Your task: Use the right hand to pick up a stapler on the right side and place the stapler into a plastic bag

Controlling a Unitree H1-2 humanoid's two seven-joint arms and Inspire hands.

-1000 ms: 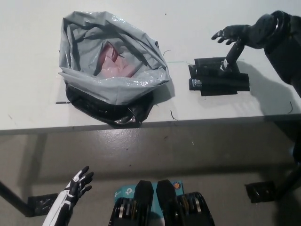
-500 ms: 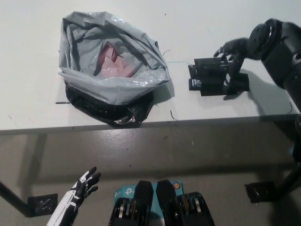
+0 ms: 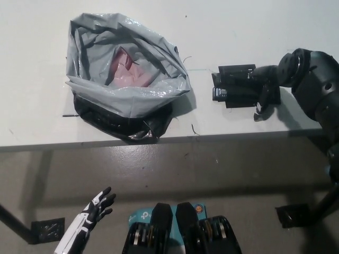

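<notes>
- Stapler (image 3: 235, 87): in the head view it lies flat on the table (image 3: 275, 32), near the front edge and well to the right of the bag (image 3: 127, 98).
- Your right hand (image 3: 266, 89) sits over the stapler's right end, with its fingers (image 3: 259, 111) draped down the near side. It is black on black, so you cannot tell whether they are clamped or only resting there.
- Your left hand (image 3: 98, 206) hangs low at the left, below the table edge, with its fingers spread and nothing in them. Leave it there.
- The step in hand looks like the grasp. Get fingers on both long sides before you lift, because a hold on one end alone would probably let the body swing or slip.
- Squeeze across the width rather than down on the top, which may fire a staple or spring the stapler open.
- Lift straight up first and check that the stapler comes up with the hand.
- The bag's mouth gapes upward, with something pink (image 3: 127, 71) inside. Its crumpled right rim stands in your path, so carry high enough to clear it and release over the middle of the opening.
</notes>
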